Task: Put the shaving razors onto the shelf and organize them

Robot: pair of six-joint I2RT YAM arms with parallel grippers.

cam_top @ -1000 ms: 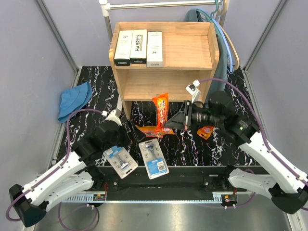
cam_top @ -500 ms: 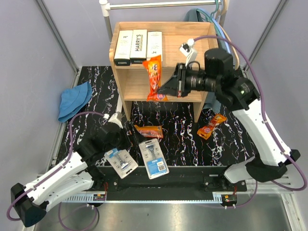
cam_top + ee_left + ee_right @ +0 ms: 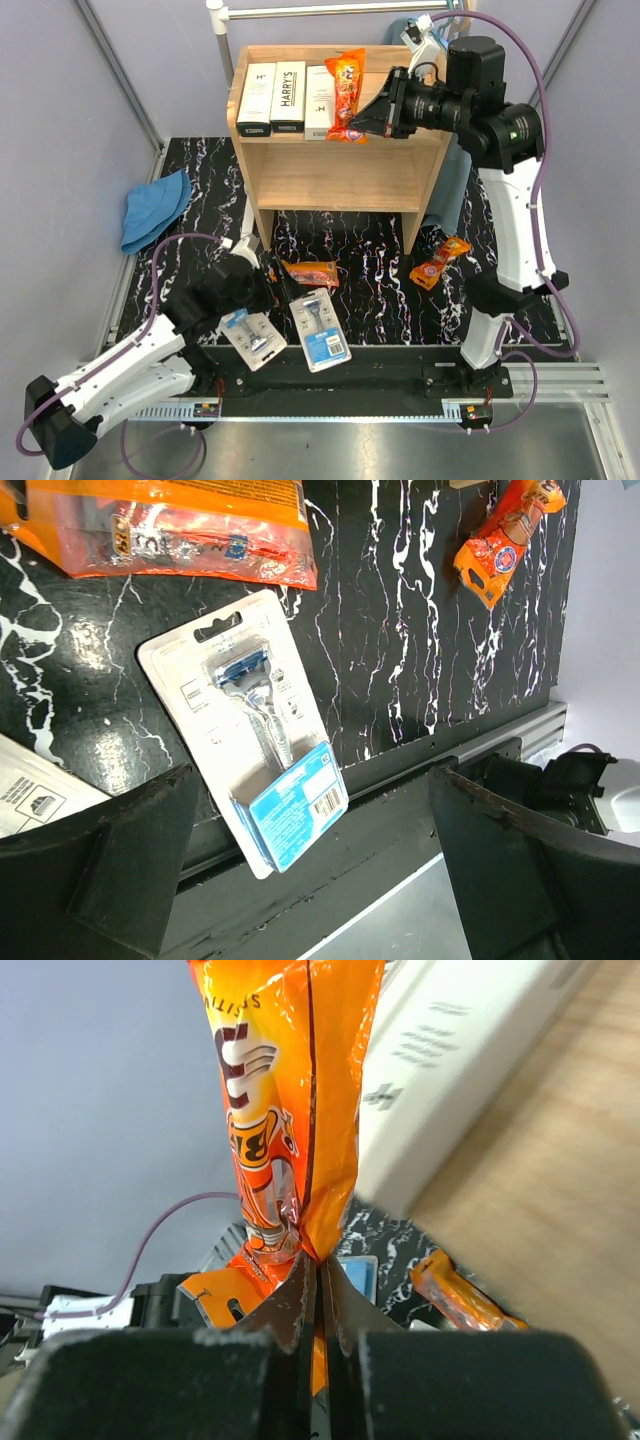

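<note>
My right gripper (image 3: 372,118) is shut on an orange pouch (image 3: 347,95) and holds it above the top tier of the wooden shelf (image 3: 400,100), beside three white Harry's boxes (image 3: 288,98). In the right wrist view the pouch (image 3: 290,1110) hangs pinched between the fingertips (image 3: 318,1295). My left gripper (image 3: 272,292) is open, low over the mat, above a blister card (image 3: 265,725). A second blister card (image 3: 250,335) lies to its left. Two more orange pouches lie on the mat: one in the middle (image 3: 310,272), one at the right (image 3: 440,261).
A blue cloth hat (image 3: 155,208) lies at the mat's left edge. A metal clothes rail (image 3: 330,10) with hangers and a hanging garment stands behind the shelf. The shelf's lower tier (image 3: 340,180) holds nothing. The table's front rail (image 3: 400,810) runs near the blister cards.
My right arm has lifted the orange pouch from in front of the shelf's lower tier up to above the top tier. My left gripper has sunk slightly toward the blister card.
</note>
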